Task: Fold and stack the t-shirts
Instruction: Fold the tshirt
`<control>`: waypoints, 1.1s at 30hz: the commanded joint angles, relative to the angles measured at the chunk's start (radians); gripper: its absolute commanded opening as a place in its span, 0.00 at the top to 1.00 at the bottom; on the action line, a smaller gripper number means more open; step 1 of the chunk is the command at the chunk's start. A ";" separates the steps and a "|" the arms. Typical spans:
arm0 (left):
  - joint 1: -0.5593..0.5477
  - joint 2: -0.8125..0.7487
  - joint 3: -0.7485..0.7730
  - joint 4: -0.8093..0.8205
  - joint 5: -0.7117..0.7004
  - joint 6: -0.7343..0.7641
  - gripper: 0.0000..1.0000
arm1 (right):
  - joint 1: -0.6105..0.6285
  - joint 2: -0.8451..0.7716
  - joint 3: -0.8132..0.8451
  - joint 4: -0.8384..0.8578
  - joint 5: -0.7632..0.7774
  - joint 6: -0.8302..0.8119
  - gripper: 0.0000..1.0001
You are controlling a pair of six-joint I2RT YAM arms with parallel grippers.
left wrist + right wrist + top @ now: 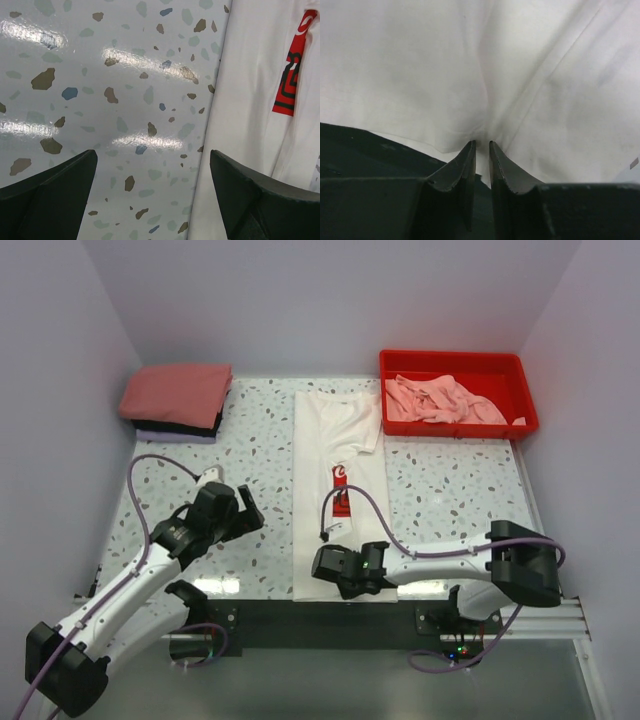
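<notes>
From the top camera, the white t-shirt (340, 440) lies flat as a long narrow strip down the middle of the table (450, 500), running from the far edge to the near edge, with its red print (342, 490) about halfway along. In the far left corner sits a folded stack: a salmon-red t-shirt (178, 392) on top, a black t-shirt (190, 426) under it and a lavender t-shirt (175, 437) at the bottom. At the far right the red tray (455, 362) holds crumpled pink t-shirts (440, 405). The left gripper (248, 508) hovers over bare table just left of the white strip. The right gripper (320, 565) sits low on the near end of the white t-shirt, pointing left.

In the left wrist camera, the left gripper (152, 195) stands wide open with nothing between its jaws. Speckled table fills most of the view. The long edge of the white t-shirt (250, 110) runs down the right side, passing under the right-hand finger, and the red print (292, 65) shows at the far right.

In the right wrist camera, the right gripper (482, 146) has its jaws drawn almost together, opening just over the white t-shirt (420, 75). Creases fan out across the cloth from the fingertips
</notes>
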 commanded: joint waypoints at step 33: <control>-0.583 0.230 -0.098 0.181 0.209 -0.229 0.04 | -0.261 -0.734 -0.331 -0.135 0.017 0.241 0.01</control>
